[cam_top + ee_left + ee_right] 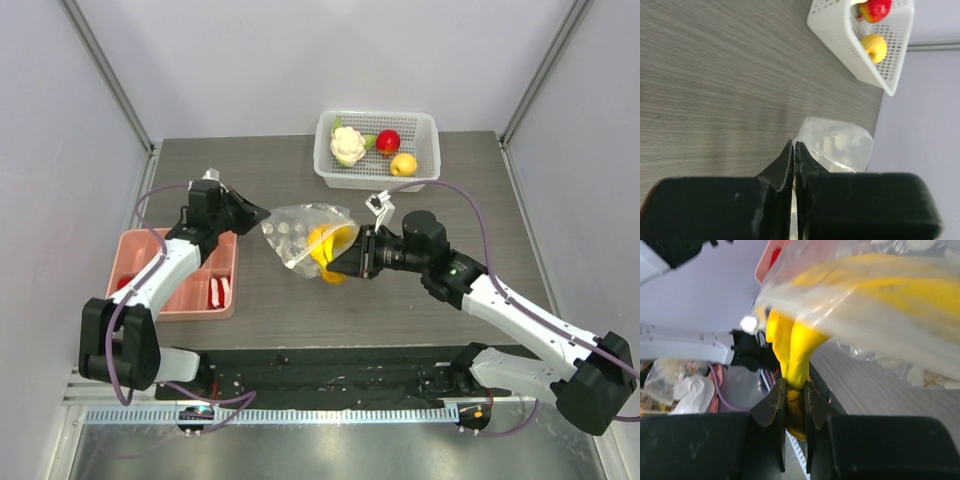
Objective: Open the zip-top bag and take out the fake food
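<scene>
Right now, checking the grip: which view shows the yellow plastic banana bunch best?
Right wrist: the yellow plastic banana bunch looms large, its end pinched in the right gripper. Top external shows it small, partly in the clear dotted bag; left wrist shows only bag.

From above, most of the banana bunch is veiled by the zip-top bag, and its outer end is covered by the right gripper. In the right wrist view the bag is blurred and cut off at the top and right edges. Beyond the bag, the white basket is cropped by the left wrist picture's top edge. Left of the bag, the pink tray is partly hidden by the left arm.
</scene>
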